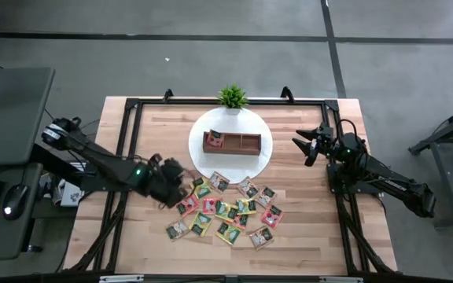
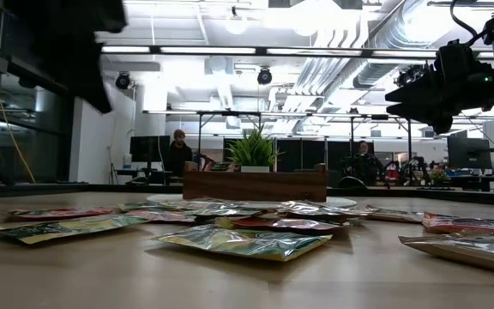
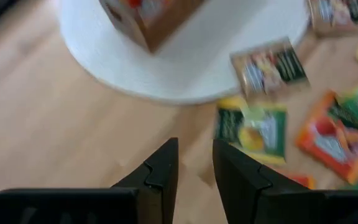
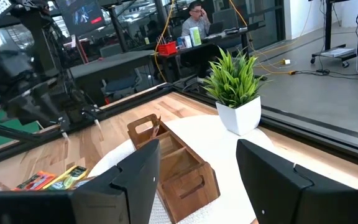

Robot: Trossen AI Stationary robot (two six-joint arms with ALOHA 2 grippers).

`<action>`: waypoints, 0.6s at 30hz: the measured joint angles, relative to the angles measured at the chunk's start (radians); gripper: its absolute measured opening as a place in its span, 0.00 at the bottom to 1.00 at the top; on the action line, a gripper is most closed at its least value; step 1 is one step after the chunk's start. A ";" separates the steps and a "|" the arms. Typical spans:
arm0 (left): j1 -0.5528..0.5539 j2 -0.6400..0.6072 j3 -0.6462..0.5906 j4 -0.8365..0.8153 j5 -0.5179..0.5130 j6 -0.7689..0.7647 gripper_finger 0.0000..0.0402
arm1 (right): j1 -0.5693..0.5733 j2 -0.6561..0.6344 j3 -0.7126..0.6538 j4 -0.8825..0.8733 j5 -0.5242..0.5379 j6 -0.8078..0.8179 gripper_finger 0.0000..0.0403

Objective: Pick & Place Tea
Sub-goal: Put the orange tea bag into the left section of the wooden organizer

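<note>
tea [image 1: 225,209] untouched, left fingers [image 3: 160,174] seemingly empty, narrowly parted

I see the tea sachets [image 1: 225,209], small flat squares in green, yellow, red-pink and grey wrappers, scattered flat in a loose, partly overlapping cluster on the tabletop. One red-pink sachet [image 1: 215,141] sits in the tray's end compartment.

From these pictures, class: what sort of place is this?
Probably an open-plan robotics lab or office: exposed ceiling ducts, people seated at monitor desks, and a framed wooden test table holding tea sachets.
</note>
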 joint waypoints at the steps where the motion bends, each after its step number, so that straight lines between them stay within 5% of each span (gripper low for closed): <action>1: -0.029 0.000 -0.013 0.002 0.003 -0.038 0.24 | 0.000 0.000 0.000 0.000 0.000 0.000 0.52; 9: -0.207 0.000 -0.081 0.109 0.049 -0.162 0.28 | 0.000 0.000 0.000 0.000 0.000 0.000 0.52; 18: -0.304 0.001 -0.081 0.100 0.033 -0.157 0.53 | 0.000 0.000 0.000 0.000 0.000 0.000 0.52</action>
